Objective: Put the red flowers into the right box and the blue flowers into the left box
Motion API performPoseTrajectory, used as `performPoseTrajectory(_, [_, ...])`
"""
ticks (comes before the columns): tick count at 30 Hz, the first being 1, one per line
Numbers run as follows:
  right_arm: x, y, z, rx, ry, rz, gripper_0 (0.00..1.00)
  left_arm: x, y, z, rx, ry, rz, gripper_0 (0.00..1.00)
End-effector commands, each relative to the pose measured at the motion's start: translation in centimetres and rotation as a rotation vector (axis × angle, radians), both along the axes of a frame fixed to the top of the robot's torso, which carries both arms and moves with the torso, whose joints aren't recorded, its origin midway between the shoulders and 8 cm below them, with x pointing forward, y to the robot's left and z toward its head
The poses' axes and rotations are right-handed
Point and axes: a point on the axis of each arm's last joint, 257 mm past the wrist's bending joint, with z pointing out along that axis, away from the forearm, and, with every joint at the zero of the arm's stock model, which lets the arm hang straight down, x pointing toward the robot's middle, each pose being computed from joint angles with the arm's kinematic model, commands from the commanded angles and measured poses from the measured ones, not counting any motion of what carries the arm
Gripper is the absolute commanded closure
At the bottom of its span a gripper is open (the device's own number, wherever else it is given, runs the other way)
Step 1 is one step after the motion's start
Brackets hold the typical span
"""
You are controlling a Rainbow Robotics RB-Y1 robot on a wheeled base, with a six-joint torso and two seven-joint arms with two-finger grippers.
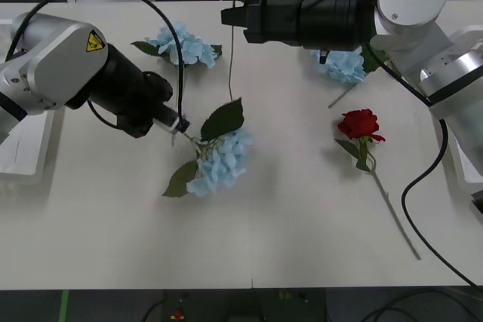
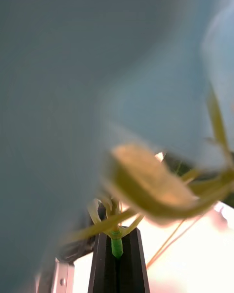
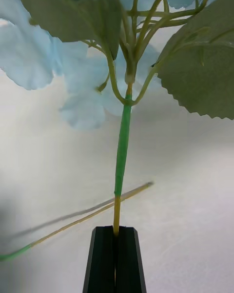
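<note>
Blue flowers (image 1: 221,161) at frame centre: we are pinching one stem in the closed left fingers (image 3: 116,254), while our right fingers (image 2: 116,261) are clamping another stem at upper centre. Next we are carrying ours to the left box (image 1: 23,160) at the left edge, we judge.

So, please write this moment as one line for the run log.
left end effector: shut on blue flower stem, mid-table | right end effector: shut on second blue flower stem, raised at far side | red flower: lying on table
</note>
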Motion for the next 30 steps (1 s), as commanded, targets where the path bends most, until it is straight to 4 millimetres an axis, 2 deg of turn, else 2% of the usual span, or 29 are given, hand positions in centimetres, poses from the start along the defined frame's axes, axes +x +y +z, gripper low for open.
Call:
performPoseTrajectory(1, [-1.7,3.6,4.3,0.052,-0.048,0.059,1.0,0.3,3.5,5.3,-0.155,0.011,0.282,1.0])
performPoseTrajectory(3, [-1.7,3.7,4.4,0.057,-0.047,0.058,1.0,0.3,5.2,6.3,-0.215,0.024,0.365,1.0])
performPoseTrajectory(4, [-1.8,3.8,4.5,0.059,-0.046,0.06,1.0,0.5,7.0,7.4,-0.273,0.03,0.445,1.0])
performPoseTrajectory(6, [-1.8,3.8,4.6,0.058,-0.048,0.06,1.0,0.4,9.1,8.1,-0.321,0.038,0.524,1.0])
performPoseTrajectory(10, [-1.8,3.9,4.9,0.06,-0.048,0.062,1.0,-0.1,16.9,9.5,-0.422,0.041,0.789,1.0])
performPoseTrajectory(13, [-1.9,4.3,5.1,0.072,-0.041,0.063,1.0,-1.3,23.5,10.3,-0.543,0.043,1.021,1.0])
performPoseTrajectory(14, [-1.8,4.3,5.2,0.073,-0.041,0.062,1.0,-1.5,24.7,10.5,-0.562,0.037,1.06,1.0])
performPoseTrajectory(15, [-1.9,4.4,5.2,0.077,-0.041,0.063,1.0,-2.1,27.1,10.8,-0.597,0.026,1.136,1.0])
performPoseTrajectory(19, [-1.8,4.8,5.3,0.087,-0.038,0.061,1.0,-3.5,33.6,11.9,-0.638,-0.036,1.353,1.0])
performPoseTrajectory(20, [-1.9,4.9,5.4,0.087,-0.041,0.062,1.0,-3.6,34.4,12.1,-0.647,-0.044,1.388,1.0])
performPoseTrajectory(21, [-1.7,5.0,5.4,0.091,-0.042,0.057,1.0,-3.8,36.2,12.5,-0.676,-0.056,1.462,1.0])
performPoseTrajectory(25, [-1.7,5.4,5.4,0.089,-0.05,0.053,1.0,-4.0,40.1,13.3,-0.759,-0.069,1.609,1.0])
performPoseTrajectory(30, [-1.8,5.8,5.2,0.084,-0.047,0.057,1.0,-2.5,42.8,13.3,-0.8,-0.079,1.695,1.0])
